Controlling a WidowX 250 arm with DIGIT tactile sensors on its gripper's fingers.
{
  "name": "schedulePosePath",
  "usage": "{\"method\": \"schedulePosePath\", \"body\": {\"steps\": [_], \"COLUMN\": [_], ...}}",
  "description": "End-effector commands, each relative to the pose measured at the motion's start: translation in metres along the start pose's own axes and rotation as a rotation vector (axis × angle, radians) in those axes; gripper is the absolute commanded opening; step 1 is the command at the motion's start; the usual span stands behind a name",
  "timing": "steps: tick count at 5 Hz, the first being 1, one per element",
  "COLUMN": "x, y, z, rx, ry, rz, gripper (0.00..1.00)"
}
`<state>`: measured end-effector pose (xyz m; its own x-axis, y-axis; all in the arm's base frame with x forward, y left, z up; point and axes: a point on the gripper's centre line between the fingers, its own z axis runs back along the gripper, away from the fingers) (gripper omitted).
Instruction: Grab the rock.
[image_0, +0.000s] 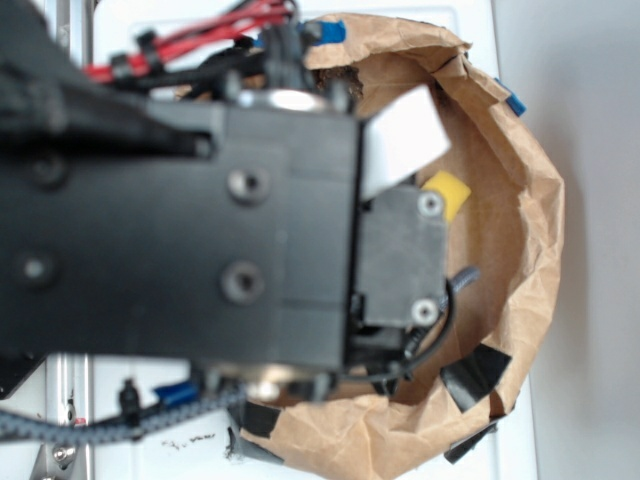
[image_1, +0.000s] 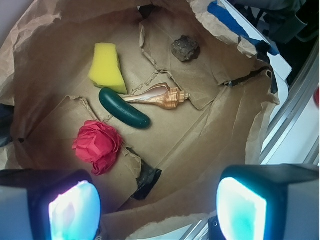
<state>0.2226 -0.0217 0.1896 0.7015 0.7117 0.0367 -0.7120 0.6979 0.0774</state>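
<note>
The black end effector stands open, its two pads wide apart and holding nothing. Just ahead of it, to the left, lies a crumpled red paper flower; further ahead are a dark green oblong piece and a tan spiral seashell. The small dark brown-grey rough rock lies farthest, ahead and slightly right, near the brown paper wall. A descent here would miss it; a careless reach may snag the paper.

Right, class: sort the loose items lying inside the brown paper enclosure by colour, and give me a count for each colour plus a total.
Yellow: 1, the sponge
Dark green: 1, the oblong piece
Tan: 1, the seashell
Red: 1, the crumpled paper flower
Brown-grey: 1, the rock
Total: 5
</note>
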Motion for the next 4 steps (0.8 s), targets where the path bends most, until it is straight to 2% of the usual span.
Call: {"method": "schedulePosePath", "body": {"steps": [1, 2, 3, 4], "x": [0.022, 0.037, 0.048, 0.054], "y": [0.003, 0.006, 0.009, 0.02], "z": [-0.005, -0.022, -0.043, -0.054], "rx": [-0.057, -0.028, 0.0, 0.0], "ry": [-0.064, -0.134, -0.129, -0.112], "rz": [0.189, 0.332, 0.433, 0.51], "gripper": [1.0, 1.0, 1.0, 1.0]}}
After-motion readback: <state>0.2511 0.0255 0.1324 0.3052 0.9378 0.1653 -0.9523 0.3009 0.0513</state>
